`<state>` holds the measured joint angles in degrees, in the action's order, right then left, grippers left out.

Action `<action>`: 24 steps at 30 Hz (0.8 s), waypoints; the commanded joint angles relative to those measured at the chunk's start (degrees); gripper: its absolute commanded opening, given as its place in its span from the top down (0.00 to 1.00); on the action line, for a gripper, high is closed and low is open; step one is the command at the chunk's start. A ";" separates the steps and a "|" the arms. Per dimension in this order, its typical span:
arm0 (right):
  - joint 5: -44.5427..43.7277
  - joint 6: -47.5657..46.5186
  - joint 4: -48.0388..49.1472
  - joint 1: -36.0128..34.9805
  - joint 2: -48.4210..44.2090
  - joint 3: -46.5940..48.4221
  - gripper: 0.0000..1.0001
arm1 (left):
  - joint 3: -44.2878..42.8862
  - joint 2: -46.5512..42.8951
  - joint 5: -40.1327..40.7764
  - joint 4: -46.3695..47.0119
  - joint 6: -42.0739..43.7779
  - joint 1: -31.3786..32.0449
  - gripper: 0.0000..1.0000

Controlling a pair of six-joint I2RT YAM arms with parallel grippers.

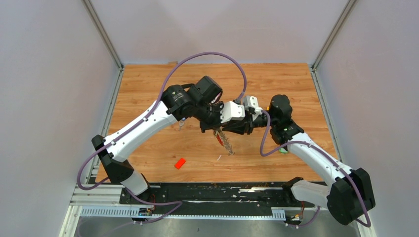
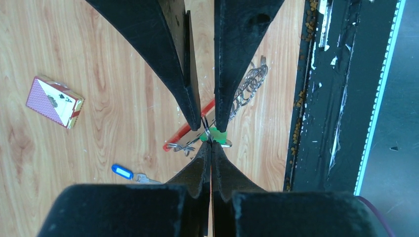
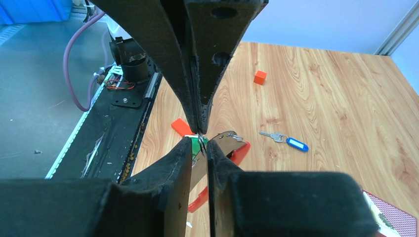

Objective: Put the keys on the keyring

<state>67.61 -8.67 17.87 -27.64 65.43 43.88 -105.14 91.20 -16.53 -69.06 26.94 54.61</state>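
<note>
Your left gripper (image 2: pixel 211 146) has its fingers pressed together, pinching a thin wire loop at the top of the keyring (image 1: pixel 225 141). The rest of the bunch hangs from that pinch, with its long axis running down toward the table (image 1: pixel 148 89) and the red strap and grey jagged strip trailing below.

Your right gripper (image 3: pixel 200 148) comes at the keyring head-on from the opposite side, tip to tip with the left. Its jaws stand a narrow slot apart, and the keyring's top loop reaches into that slot. The tips crowd the wire in both wrist views, so I can't tell whether the right fingers are actually clamping the loop or only flanking it.

The next move probably turns on this: the keyring's loop is exactly where the two sets of fingertips face each other. The feed would therefore run along the line between the grippers, with the right arm doing the travelling.

The blue key (image 3: pixel 296 144) lies flat on the table, a short way from the keyring on the left-arm side. A small orange-red block (image 1: pixel 180 163) lies on the left-arm side of the keyring, nearer the bases.
</note>
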 commanded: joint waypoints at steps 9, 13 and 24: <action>0.55 -0.47 0.37 -1.19 0.65 1.39 0.78 | 0.94 -2.25 -2.62 3.36 -0.41 0.32 1.00; 0.54 -0.39 0.33 -1.32 0.73 1.47 0.79 | 1.14 -2.26 -2.85 3.49 -0.51 0.32 1.00; 0.47 -1.09 -0.62 -1.91 1.16 1.82 0.87 | 1.72 -2.93 -3.33 4.19 -0.44 0.32 1.00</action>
<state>67.42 -8.67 17.04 -28.62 66.46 43.88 -103.31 90.45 -18.41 -68.29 26.96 54.68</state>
